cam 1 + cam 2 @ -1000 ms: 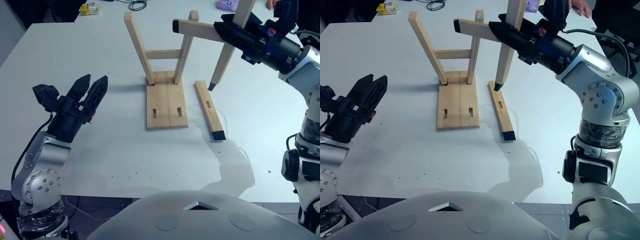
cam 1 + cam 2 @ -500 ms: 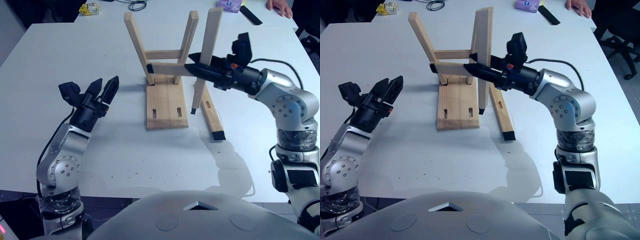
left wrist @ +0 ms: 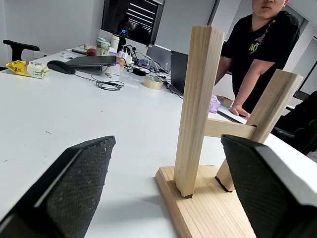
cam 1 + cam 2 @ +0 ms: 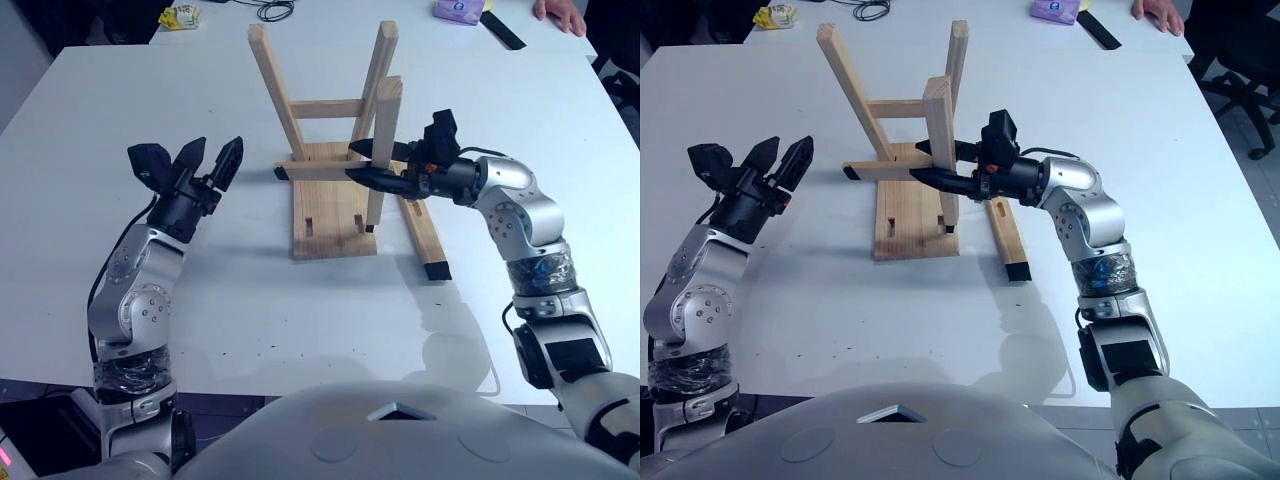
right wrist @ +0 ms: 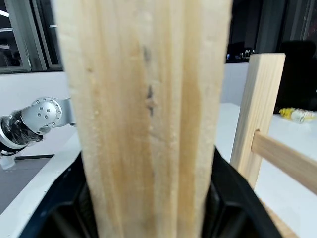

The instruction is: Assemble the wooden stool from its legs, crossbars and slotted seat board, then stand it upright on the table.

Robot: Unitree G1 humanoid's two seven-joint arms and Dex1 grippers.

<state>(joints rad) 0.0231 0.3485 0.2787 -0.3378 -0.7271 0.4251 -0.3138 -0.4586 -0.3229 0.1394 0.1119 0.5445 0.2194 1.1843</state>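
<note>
The slotted seat board (image 4: 333, 222) lies flat mid-table. Two legs joined by a crossbar (image 4: 327, 108) stand upright in its far end. My right gripper (image 4: 372, 163) is shut on a third leg (image 4: 384, 140), held upright with its foot just above the board's right side. That leg's crossbar (image 4: 318, 170) points left. The right wrist view has this leg (image 5: 148, 124) clamped between the fingers. A loose leg (image 4: 418, 216) with a black end lies on the table right of the board. My left gripper (image 4: 207, 163) hovers open left of the board, facing the near standing leg (image 3: 198, 109).
At the table's far edge lie a yellow packet (image 4: 182, 15), a cable (image 4: 273, 10), a purple packet (image 4: 455, 10) and a black strip (image 4: 497, 28). Bare white table (image 4: 300, 320) stretches in front of the board to the near edge.
My right arm has swung the leg with its crossbar down and left, from high at the back right to over the seat board. My left gripper has sunk and come nearer the board.
</note>
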